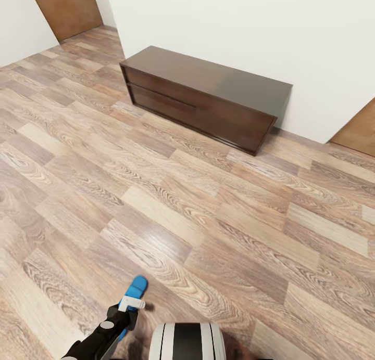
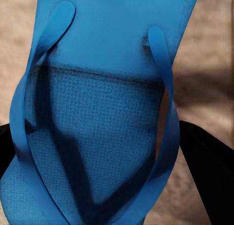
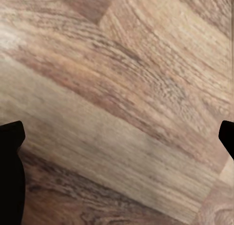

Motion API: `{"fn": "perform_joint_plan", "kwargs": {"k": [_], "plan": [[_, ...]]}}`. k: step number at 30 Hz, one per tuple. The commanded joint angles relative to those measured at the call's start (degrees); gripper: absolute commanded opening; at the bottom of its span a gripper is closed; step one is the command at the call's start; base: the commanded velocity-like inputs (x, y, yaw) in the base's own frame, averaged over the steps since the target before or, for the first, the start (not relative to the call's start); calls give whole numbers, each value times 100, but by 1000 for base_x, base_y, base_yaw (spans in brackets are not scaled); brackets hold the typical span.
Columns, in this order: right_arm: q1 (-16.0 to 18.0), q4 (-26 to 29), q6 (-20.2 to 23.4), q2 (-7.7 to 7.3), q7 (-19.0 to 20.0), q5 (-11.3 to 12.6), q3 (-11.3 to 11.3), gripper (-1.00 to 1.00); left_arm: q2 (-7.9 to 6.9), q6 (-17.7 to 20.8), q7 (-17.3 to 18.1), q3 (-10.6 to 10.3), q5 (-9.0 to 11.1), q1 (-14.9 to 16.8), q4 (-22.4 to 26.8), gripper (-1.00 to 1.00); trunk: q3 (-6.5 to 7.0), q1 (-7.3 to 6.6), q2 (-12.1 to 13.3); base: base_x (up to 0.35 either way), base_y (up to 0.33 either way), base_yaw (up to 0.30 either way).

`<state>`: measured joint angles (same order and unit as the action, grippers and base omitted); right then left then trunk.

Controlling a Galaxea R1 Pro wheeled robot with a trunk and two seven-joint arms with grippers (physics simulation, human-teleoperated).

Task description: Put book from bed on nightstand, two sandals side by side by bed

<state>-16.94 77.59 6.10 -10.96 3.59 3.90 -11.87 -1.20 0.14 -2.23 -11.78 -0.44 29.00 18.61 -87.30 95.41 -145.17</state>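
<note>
Wood-plank flooring [image 1: 172,204] in mixed brown and tan boards covers the room, seen from the robot's head looking down and forward. Nearest the viewer, at the bottom edge, sits the rounded white and black top of the robot's trunk [image 1: 188,342]. Just to its left, the robot's dark left arm reaches forward, and its left gripper [image 1: 126,314] is clenched on a bright blue sandal [image 1: 135,290]. The sandal pokes out ahead of the gripper above the floor, with a small whitish part at the point where it is held.

From the camera on the left wrist, the sandal [image 2: 105,117] appears very close: a blue sole with a finely textured patch and two blue straps that run together into a V. Black fingers [image 2: 207,176] of the gripper sit against both edges of the sandal, with blurred floor behind.

From the camera on the right wrist, the right gripper [image 3: 119,154] is released, its two black fingers [image 3: 10,176] well apart at opposite edges, with bare floorboards [image 3: 122,88] between them.

Farther off, across open floor, a long, low, dark brown bench [image 1: 205,97] with drawer fronts stands against a white wall [image 1: 250,32]. Beyond it, a brown wooden door [image 1: 67,9] shows at the far left, and a second brown panel [image 1: 359,131] meets the wall at the right edge.
</note>
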Motion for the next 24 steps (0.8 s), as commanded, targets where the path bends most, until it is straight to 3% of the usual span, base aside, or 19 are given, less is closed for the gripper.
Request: {"fn": "perform_joint_plan", "kwargs": {"k": [1,24], "plan": [[-2,11,32,0,29,41,-10,100,-4,2,-23,-34,-12,1,3,-100,20,-3,0,0,0,0],[-2,-121,-1,-3,15,41,-17,100,-3,13,-23,-4,16,1,-69,-100,530,-62,31,0,0,0]]}}
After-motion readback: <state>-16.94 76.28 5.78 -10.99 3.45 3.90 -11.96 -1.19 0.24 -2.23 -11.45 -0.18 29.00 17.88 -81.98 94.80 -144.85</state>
